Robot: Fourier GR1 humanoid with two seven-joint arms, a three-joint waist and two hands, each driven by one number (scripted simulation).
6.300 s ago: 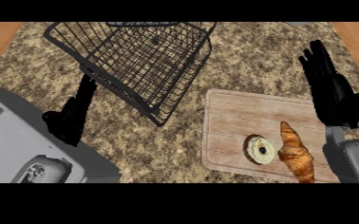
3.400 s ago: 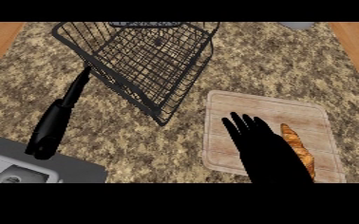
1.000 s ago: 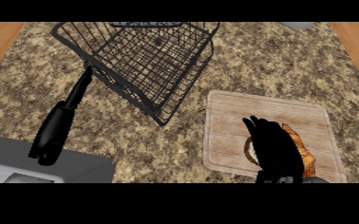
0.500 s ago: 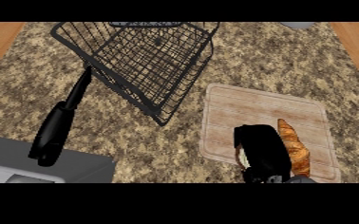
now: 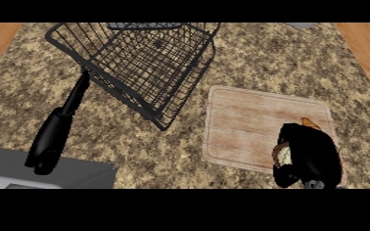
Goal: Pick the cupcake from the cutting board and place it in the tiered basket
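Counter [image 5: 289, 58]: speckled brown-and-grey stone top, filling most of the view.

Basket [image 5: 148, 61]: black wire, upper left of the counter, seen from above, its open mesh tilted toward the lower right; one corner lies near the board's left edge without touching it.

Board [image 5: 249, 122]: pale wood with rounded corners, lower right on the counter. Its left and middle parts are bare.

Right hand [image 5: 312, 154]: black, over the board's lower right corner, fingers curled inward around a small item.

Cupcake [image 5: 282, 155]: only a pale and brown sliver shows at the left side of the right hand, between the curled fingers; it is probably the cupcake, though too much is hidden to be sure. It sits over the board, well apart from the basket.

Pastry [image 5: 311, 123]: an orange-brown tip pokes out just above the right hand; the remainder is covered.

Left hand [image 5: 49, 142]: black, at the lower left, fingers straight, pointing up toward the basket, holding nothing.

Grey forearm [image 5: 65, 173]: along the lower left edge.
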